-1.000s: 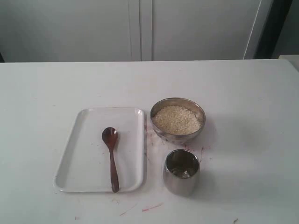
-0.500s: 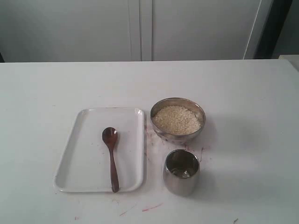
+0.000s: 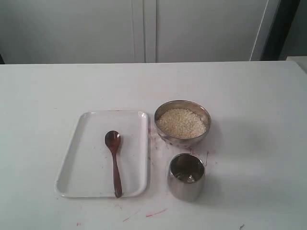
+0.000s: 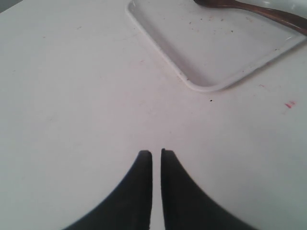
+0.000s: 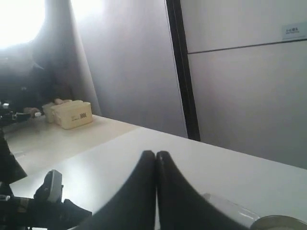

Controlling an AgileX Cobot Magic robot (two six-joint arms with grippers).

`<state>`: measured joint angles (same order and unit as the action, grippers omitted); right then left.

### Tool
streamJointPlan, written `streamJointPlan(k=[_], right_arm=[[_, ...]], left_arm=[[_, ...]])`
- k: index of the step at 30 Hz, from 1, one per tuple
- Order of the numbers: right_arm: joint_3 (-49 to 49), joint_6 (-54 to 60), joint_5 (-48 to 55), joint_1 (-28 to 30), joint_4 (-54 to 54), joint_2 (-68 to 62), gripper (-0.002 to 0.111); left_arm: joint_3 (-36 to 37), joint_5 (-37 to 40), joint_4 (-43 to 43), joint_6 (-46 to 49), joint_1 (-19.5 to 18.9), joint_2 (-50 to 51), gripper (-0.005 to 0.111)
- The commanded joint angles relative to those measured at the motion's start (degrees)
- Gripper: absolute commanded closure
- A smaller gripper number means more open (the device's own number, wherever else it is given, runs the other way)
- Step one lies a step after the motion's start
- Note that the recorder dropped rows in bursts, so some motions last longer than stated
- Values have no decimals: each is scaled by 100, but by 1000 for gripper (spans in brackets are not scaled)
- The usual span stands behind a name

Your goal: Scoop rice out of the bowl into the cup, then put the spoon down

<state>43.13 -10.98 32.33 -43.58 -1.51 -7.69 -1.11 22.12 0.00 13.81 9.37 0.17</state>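
Nothing moved; spoon within tray; left end effector part open, right end effector closed, empty.

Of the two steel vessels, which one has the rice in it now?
The bowl, the wider, rounded one, filled with rice; the narrower, straight-sided cup stands nearer the camera.

1. bowl: polished metal, shiny, mirror-like wall.
2. cup: same shiny steel, smooth, reflective.
3. spoon: dark reddish-brown wood, slight sheen.
4. rice: pale matt grains, rough grainy surface.
5. tray: white, smooth, looks plastic, glossy rim.
6. table: white, matt, smooth, faint red smudges.
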Motion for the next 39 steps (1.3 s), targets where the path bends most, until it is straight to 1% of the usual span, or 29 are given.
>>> streamJointPlan(k=[1,4,7,13,22,28,34,39], right_arm=[[-437,67,-462,3,151,606,108],[-711,67,-637,3,196,769,108],[-781,52,-474,3,278,769,108],[-1134,64,-861,15,449,769,108],[-2007,64,-2087,15,922,769,108],[-2723,37,-2800,15,948,769,108],[-3292,107,-3025,15,936,769,108],[-3762,634,-3066,15,923,769,108]], left_arm=[[53,191,0,-33,12,-17,92],[53,191,0,-33,12,-17,92],[53,191,0,-33,12,-17,92],[53,191,35,-33,11,-17,92],[53,191,35,-33,11,-17,92],[53,191,35,-33,11,-17,92],[53,191,35,-33,11,-17,92],[53,191,35,-33,11,-17,92]])
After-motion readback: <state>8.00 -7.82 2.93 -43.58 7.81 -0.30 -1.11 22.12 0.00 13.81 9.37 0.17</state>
